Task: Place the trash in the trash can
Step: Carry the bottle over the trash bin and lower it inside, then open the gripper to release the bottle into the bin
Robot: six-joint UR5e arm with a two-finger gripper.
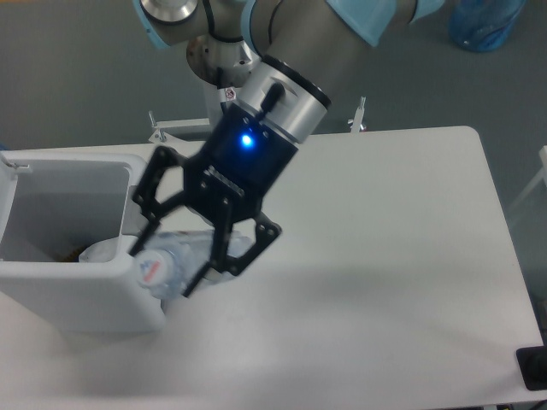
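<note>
My gripper [175, 256] is shut on the crushed clear plastic bottle [171, 260], held high above the table with its cap end pointing at the camera. The bottle hangs over the right rim of the white trash can [77, 295], beside the grey tab [134, 213]. Inside the can, a crumpled white wad [101, 250] lies at the bottom right. The gripper's black fingers [218, 248] wrap the bottle's sides and hide parts of its body.
The white table [402, 256] stretches to the right of the can. The arm's base column [226, 77] stands behind the table's far edge. A blue object [485, 21] sits on the floor at the top right.
</note>
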